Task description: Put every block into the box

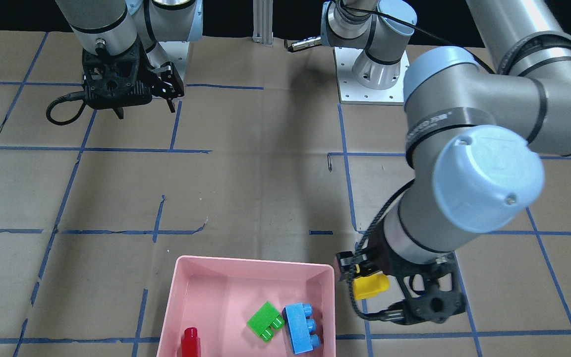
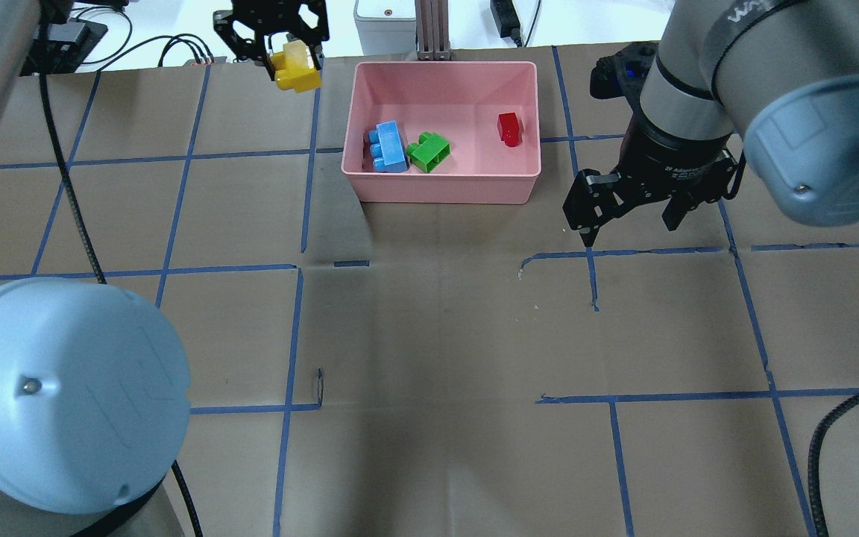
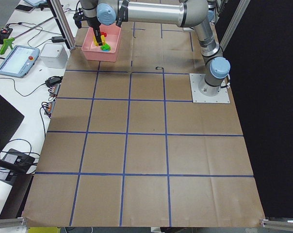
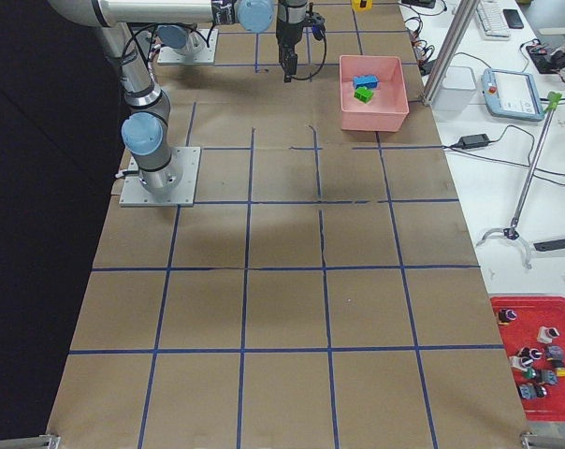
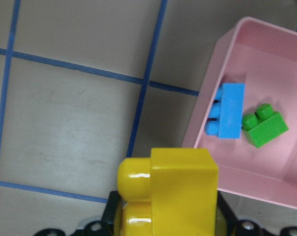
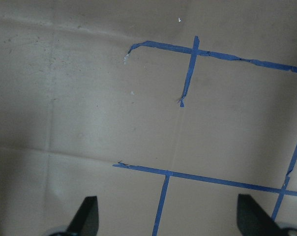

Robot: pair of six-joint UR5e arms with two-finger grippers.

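Observation:
My left gripper (image 2: 289, 61) is shut on the yellow brick (image 2: 296, 73), held in the air beside the pink box (image 2: 444, 190), just off its left wall; the brick also shows in the left wrist view (image 5: 168, 194) and the front view (image 1: 371, 286). The box holds the light-blue brick (image 2: 388, 147), the green brick (image 2: 429, 151) and the small red brick (image 2: 508, 128). My right gripper (image 2: 629, 224) is open and empty, right of the box above bare paper; its fingertips (image 6: 87, 214) show in the right wrist view.
The table is covered with brown paper marked by blue tape lines (image 2: 303, 224). Cables and a white device (image 2: 381, 15) lie beyond the table's far edge. Both arm bases (image 1: 372, 74) stand at the robot's side.

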